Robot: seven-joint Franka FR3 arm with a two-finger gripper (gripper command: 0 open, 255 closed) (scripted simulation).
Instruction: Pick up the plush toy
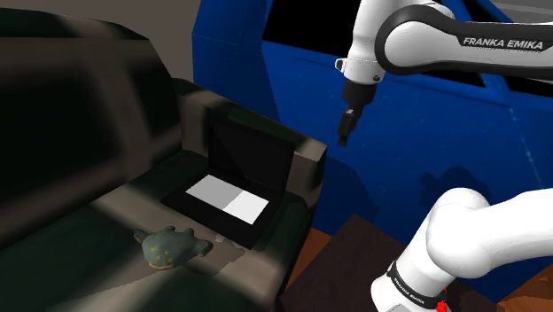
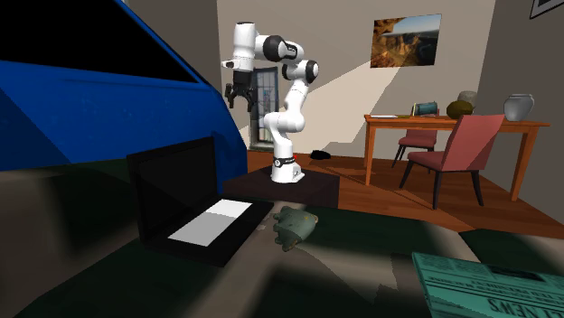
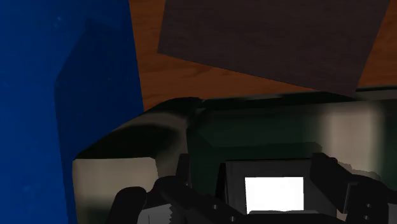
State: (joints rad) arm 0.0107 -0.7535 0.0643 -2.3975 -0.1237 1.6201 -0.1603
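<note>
Sofa [image 1: 80,177], dark and broad, bears an open black laptop [image 1: 235,182]. The black two-finger gripper [image 1: 344,137] hangs high above, fingers apart and empty. The small teal, yellow-spotted plush toy [image 1: 168,246] lies on the seat well below, past the laptop toward the shoulder view's lower left.

the arm [image 1: 479,239] is white, made of rounded tube-like segments with dark bands at the joints. white lettering [image 1: 505,40] reading franka emika sits on a dark patch of the upper segment. the gripper [image 1: 343,138] is all black. a red mark [image 1: 440,304] shows near the base.
</note>
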